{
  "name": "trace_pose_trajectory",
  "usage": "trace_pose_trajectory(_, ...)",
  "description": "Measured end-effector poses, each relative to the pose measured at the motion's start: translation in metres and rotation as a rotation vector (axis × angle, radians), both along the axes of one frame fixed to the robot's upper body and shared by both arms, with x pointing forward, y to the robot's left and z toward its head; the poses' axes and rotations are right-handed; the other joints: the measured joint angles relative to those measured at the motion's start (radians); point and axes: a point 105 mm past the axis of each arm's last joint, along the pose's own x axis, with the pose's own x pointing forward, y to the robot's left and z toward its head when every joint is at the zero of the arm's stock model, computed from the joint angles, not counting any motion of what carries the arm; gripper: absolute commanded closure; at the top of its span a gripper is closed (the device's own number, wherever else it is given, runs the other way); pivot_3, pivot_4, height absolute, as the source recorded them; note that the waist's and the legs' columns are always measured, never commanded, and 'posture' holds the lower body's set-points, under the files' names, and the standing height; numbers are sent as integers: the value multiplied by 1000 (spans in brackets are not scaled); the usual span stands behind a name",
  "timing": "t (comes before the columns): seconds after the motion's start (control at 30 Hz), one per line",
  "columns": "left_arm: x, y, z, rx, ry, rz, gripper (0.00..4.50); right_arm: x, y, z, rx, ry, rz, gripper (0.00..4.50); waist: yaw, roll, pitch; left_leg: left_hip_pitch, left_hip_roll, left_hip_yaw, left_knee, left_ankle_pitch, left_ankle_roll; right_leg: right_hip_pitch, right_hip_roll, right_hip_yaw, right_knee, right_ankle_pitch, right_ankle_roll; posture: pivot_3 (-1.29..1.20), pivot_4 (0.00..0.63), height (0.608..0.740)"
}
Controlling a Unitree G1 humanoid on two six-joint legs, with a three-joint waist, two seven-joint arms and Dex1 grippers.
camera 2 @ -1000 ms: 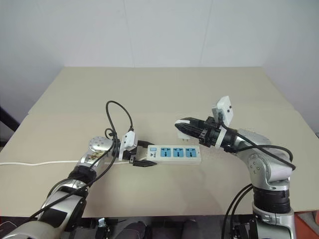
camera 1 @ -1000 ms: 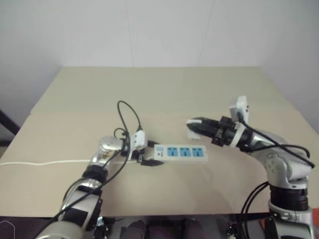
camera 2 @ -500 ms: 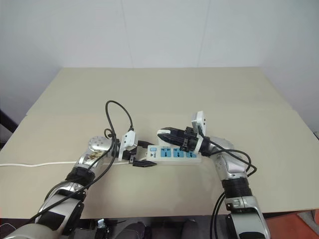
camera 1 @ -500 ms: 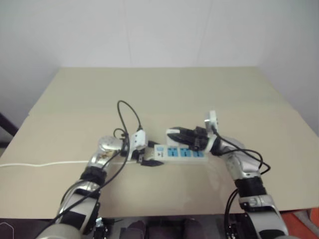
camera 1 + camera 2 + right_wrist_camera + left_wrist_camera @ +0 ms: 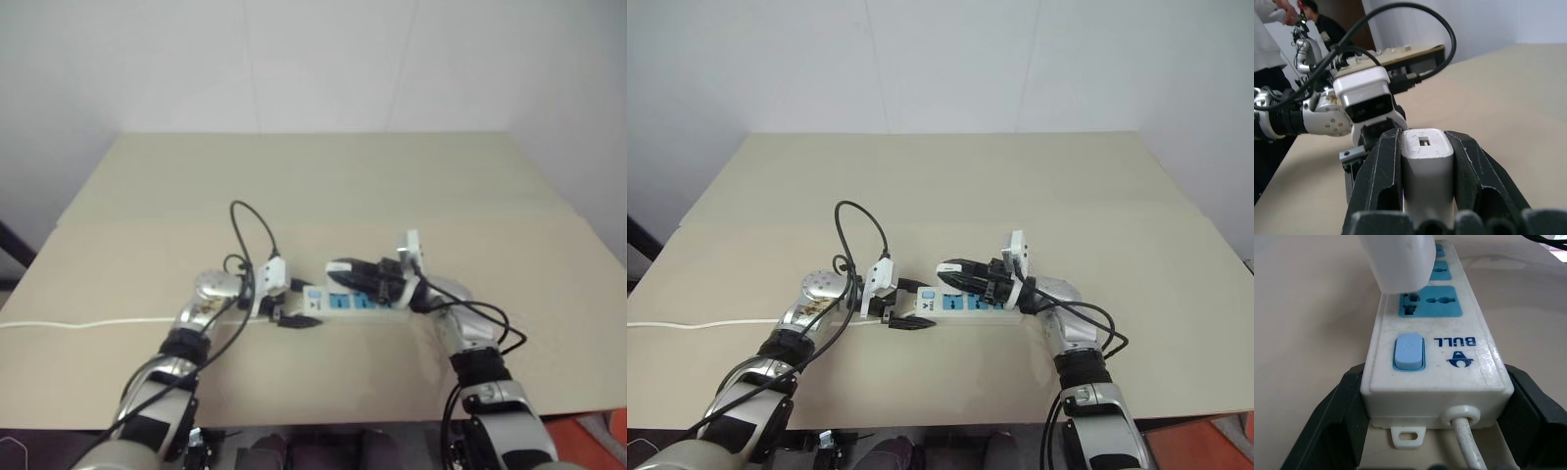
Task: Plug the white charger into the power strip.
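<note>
Charger (image 5: 1426,161), white and boxy, sits clamped between the right gripper's (image 5: 955,271) black jaws at the centre of the frame, poised just above the first blue socket of the power strip (image 5: 1436,345). The left gripper's (image 5: 906,305) jaws are clamped on the strip's switch end, pinning it to the tabletop (image 5: 323,176).

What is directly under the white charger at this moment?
Under the white charger, held by the right end effector, lies the first blue socket panel of the power strip, beside the blue switch. The charger covers its prongs, so seating cannot be judged.
</note>
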Motion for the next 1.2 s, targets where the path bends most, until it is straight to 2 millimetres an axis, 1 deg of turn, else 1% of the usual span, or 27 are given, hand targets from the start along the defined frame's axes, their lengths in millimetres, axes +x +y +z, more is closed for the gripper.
trace_pose_trajectory(0.47, 1, 1, 0, -1, 2, 8, 1224, 5, 2, -5, -29, -41, 19, 3384, -2, 0, 0, 0, 0, 0, 0, 0, 0, 0, 0, 0, 0, 0, 0, 0, 150, 740)
trace_pose_trajectory(0.73, 0, -2, 0, -2, 4, 1, 1224, 5, -5, -10, -50, -39, 67, 3384, 2, 0, 0, 0, 0, 0, 0, 0, 0, 0, 0, 0, 0, 0, 0, 0, 150, 740)
trace_pose_trajectory(0.97, -2, -6, 0, 0, 2, -14, 1224, 5, -12, -9, -76, -53, 107, 3384, 3, 0, 0, 0, 0, 0, 0, 0, 0, 0, 0, 0, 0, 0, 0, 0, 150, 740)
trace_pose_trajectory(1.2, -2, -6, 0, 2, 6, -14, 1224, 5, -14, -10, -80, -73, 113, 3384, 3, 0, 0, 0, 0, 0, 0, 0, 0, 0, 0, 0, -1, 0, 0, 0, 150, 740)
